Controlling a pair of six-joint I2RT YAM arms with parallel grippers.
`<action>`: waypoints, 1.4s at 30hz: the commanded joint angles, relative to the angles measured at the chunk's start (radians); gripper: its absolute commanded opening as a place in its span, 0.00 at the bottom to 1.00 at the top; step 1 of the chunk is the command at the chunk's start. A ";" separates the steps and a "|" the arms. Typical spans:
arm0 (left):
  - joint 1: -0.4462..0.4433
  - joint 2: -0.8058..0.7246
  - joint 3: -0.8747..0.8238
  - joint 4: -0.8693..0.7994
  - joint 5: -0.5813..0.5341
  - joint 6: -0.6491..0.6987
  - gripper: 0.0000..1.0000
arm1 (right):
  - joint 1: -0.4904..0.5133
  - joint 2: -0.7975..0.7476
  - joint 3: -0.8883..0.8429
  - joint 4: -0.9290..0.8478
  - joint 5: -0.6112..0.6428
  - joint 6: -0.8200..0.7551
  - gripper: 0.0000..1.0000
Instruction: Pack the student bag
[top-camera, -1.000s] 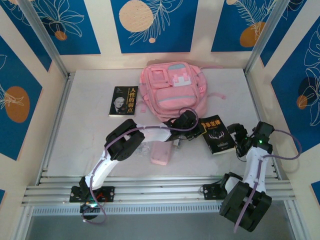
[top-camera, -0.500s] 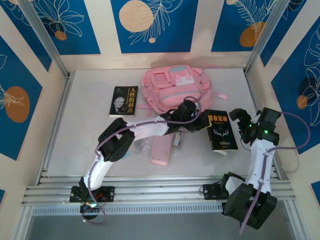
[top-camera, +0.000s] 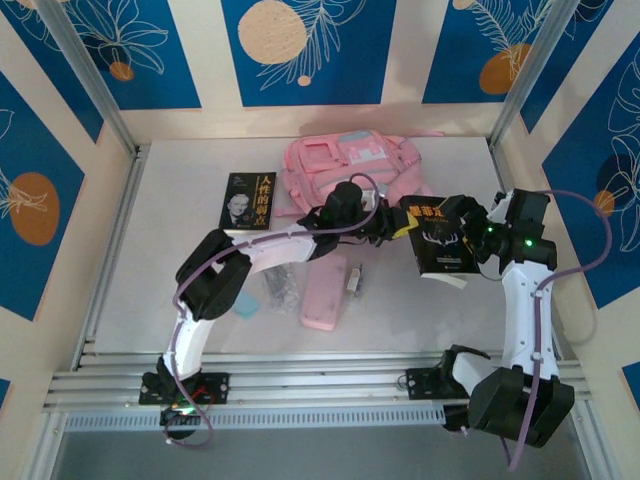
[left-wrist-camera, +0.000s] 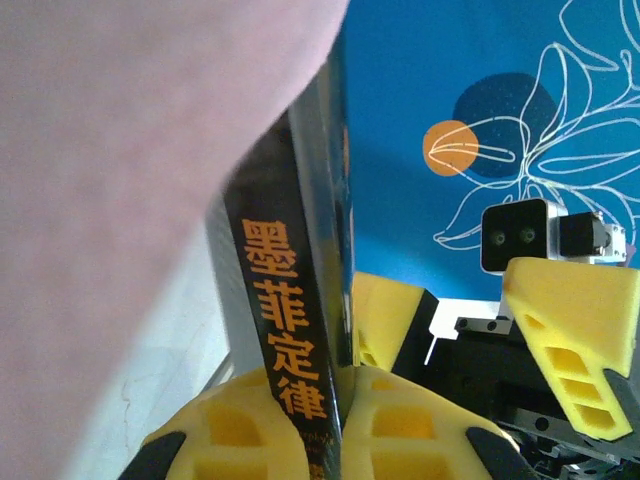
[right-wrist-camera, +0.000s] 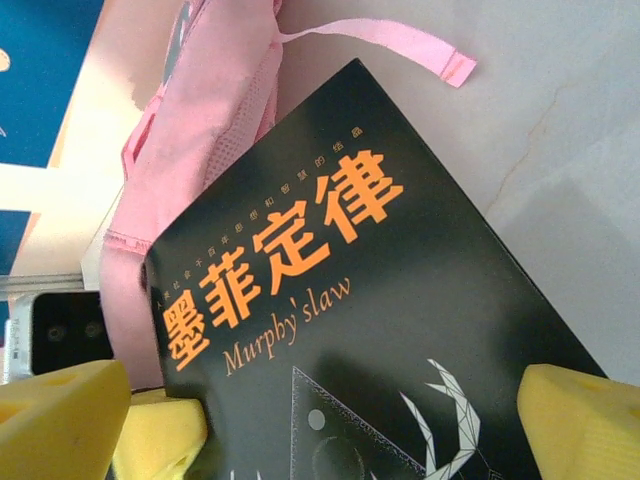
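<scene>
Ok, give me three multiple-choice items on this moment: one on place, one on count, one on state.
1. Where does the black paperback with a man's portrait lie?
A. flat on the white table, left of the soft pink fabric backpack
B. inside the backpack
C. standing on end

2. How many books are in view?
A. one
B. two
C. four

3. The left gripper is:
A. open
B. shut on the black book with orange lettering
C. shut on nothing

1 A: the top view shows it beside the bag.
2 B: the portrait book and the orange-lettered one.
3 B: its yellow fingers clamp the spine.
</scene>
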 joint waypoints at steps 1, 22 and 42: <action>0.030 -0.094 -0.080 0.243 -0.142 -0.028 0.00 | 0.014 -0.053 -0.039 -0.025 -0.030 0.063 0.99; 0.000 0.004 -0.102 0.358 -0.426 -0.125 0.00 | 0.199 -0.388 -0.519 0.291 -0.097 0.802 0.99; -0.015 -0.063 -0.271 0.400 -0.219 -0.117 0.79 | 0.117 -0.328 -0.334 0.275 0.076 0.500 0.00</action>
